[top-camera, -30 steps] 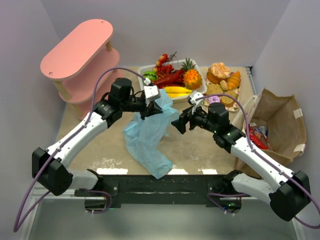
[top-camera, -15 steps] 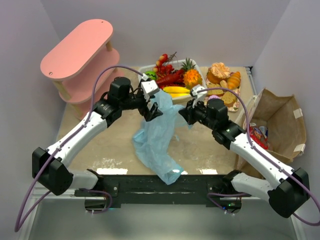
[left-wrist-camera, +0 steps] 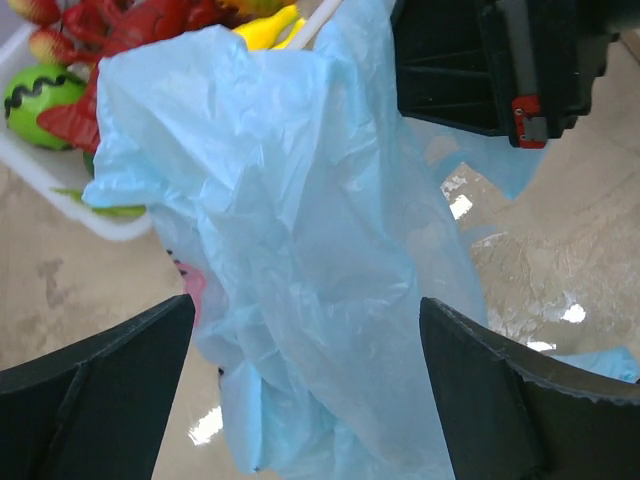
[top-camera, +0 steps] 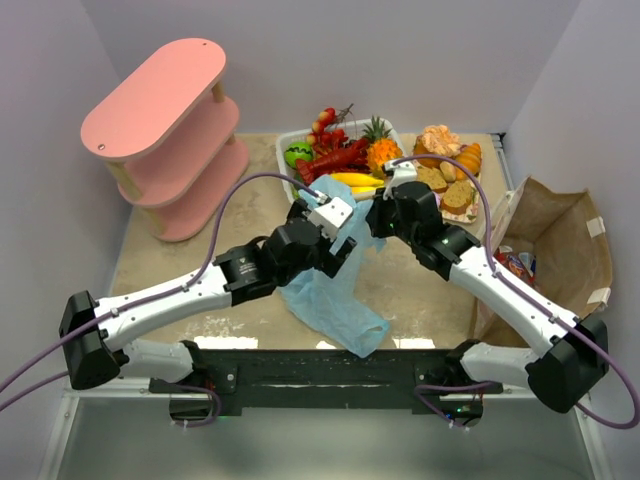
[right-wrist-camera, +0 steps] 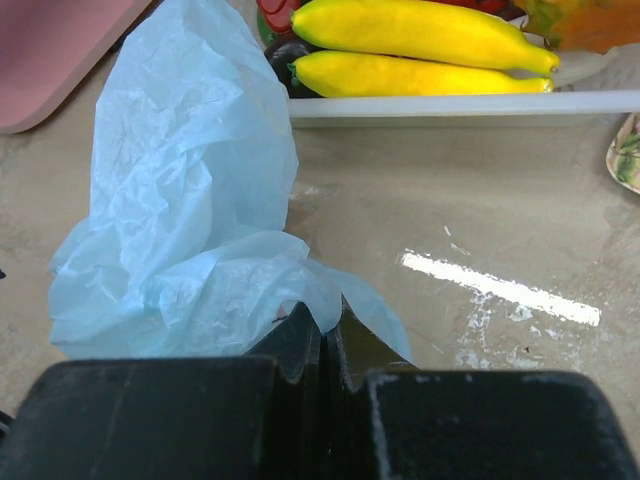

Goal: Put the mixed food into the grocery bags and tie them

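Left jaws stood wide open, fingers (left-wrist-camera: pixel 90 400) far apart at either side of the wrist view, gripping nothing. The light-blue plastic bag (left-wrist-camera: pixel 300 250) hung btwn & just ahead of them, crumpled, not clamped. Right jaws were closed w/ barely a slit btwn the fingertips (right-wrist-camera: pixel 300 335); blue film bunched right at the tips, apparently pinched there. Seen from the left jaws, the right jaws' black housing sat ahead & up to the right, w/ the bag's top edge rising to it. From overhead, both sets of jaws sat close together at the bag's upper part. Its lower end trailed back behind them toward the arm bases & rested on the tan surface (top-camera: pixel 200 250)

Beyond the right jaws' tips the bag heaped up to the left. Further ahead lay the white basket (right-wrist-camera: pixel 450 105) w/ two yellow bananas (right-wrist-camera: pixel 420 30) against its near wall. Ahead-left of the left jaws was a corner of the same basket, w/ the red lobster (left-wrist-camera: pixel 140 30) & a green round toy (left-wrist-camera: pixel 35 95) w/ black zigzag. The pineapple (top-camera: pixel 383 155) was in the basket too, past both jaws. The brown paper bag (top-camera: pixel 560 235) stood well off to the right, behind the right jaws, w/ red packets (top-camera: pixel 518 272) inside
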Motion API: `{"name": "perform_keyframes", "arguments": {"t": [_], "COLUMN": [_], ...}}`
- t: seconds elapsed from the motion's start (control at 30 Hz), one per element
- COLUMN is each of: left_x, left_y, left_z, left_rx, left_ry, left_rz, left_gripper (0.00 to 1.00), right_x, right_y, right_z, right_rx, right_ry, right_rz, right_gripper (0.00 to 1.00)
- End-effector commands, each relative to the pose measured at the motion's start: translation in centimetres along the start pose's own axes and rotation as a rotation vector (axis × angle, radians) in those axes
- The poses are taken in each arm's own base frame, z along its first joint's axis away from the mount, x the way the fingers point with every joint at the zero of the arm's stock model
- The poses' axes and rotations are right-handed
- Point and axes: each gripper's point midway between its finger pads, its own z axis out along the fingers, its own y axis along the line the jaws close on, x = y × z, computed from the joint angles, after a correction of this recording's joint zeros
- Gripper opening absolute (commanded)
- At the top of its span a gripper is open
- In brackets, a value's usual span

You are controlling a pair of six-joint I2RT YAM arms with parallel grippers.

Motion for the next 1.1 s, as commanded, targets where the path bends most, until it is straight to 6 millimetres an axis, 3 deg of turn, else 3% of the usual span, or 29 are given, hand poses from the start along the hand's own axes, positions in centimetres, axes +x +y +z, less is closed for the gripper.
{"name": "perform_keyframes", "arguments": {"t": [0.0,0.17,0.3,0.43,0.47,0.53,0.57,0.63,0.67,0.7,0.73,0.77,0.8,0.87,0.9,0.93,1.03,1.07], "left_x": [0.0,2.6,4.5,5.5,4.8,5.2,4.5,4.1,2.9,3.5,2.4,2.3,1.9,1.7,0.9,2.2,2.8,2.5], "left_y": [1.5,-0.8,-0.3,-1.2,-1.6,-0.6,-1.0,0.6,-0.5,1.0,1.3,0.6,1.6,0.5,1.2,1.0,2.2,1.6], "left_z": [-0.3,1.5,2.6,3.4,3.6,3.0,2.9,1.7,1.3,1.2,0.1,-0.5,-0.7,-1.6,-1.7,-1.3,-0.5,-1.1], "left_rx": [-0.216,-0.239,-0.329,-0.290,-0.249,-0.233,-0.175,-0.117,0.009,0.021,0.062,0.146,0.168,0.292,0.316,0.346,0.449,0.546], "left_ry": [-0.029,0.012,0.070,0.059,0.024,0.010,-0.017,-0.078,-0.115,-0.117,-0.150,-0.139,-0.153,-0.132,-0.146,-0.079,-0.002,0.002], "left_rz": [-0.231,-0.366,-0.363,-0.394,-0.411,-0.413,-0.437,-0.456,-0.464,-0.452,-0.452,-0.435,-0.395,-0.363,-0.334,-0.330,-0.345,-0.353], "left_gripper": [1.00,1.00,1.00,1.00,0.92,0.69,0.44,0.28,0.21,0.18,0.15,0.07,0.06,0.00,0.00,0.00,0.00,0.00], "right_x": [-3.2,-3.9,-4.1,-3.9,-3.9,-3.8,-4.0,-4.1,-4.3,-4.4,-4.8,-5.2,-5.3,-5.5,-5.6,-5.7,-5.6,-5.1], "right_y": [0.6,1.2,1.6,1.6,1.5,1.0,0.7,-0.8,-1.4,-2.1,-3.6,-4.0,-4.4,-5.0,-4.7,-4.2,-1.3,0.6], "right_z": [-0.6,-0.6,-0.7,-0.9,-1.0,-1.2,-1.6,-1.8,-2.2,-2.4,-3.0,-3.4,-3.7,-4.1,-4.2,-4.2,-4.0,-3.9], "right_rx": [0.048,0.049,0.046,0.046,0.046,0.073,0.085,0.157,0.190,0.226,0.307,0.336,0.355,0.387,0.364,0.334,0.159,0.047], "right_ry": [-0.085,-0.117,-0.122,-0.126,-0.126,-0.125,-0.133,-0.145,-0.151,-0.157,-0.171,-0.182,-0.181,-0.185,-0.184,-0.184,-0.149,-0.119], "right_rz": [0.052,0.083,0.086,0.087,0.087,0.076,0.071,0.041,0.028,0.012,-0.016,-0.027,-0.039,-0.061,-0.086,-0.097,-0.158,-0.180], "right_gripper": [0.00,0.00,0.00,0.00,0.00,0.00,0.00,0.00,0.00,0.00,0.00,0.00,0.00,0.00,0.00,0.00,0.06,0.20]}}
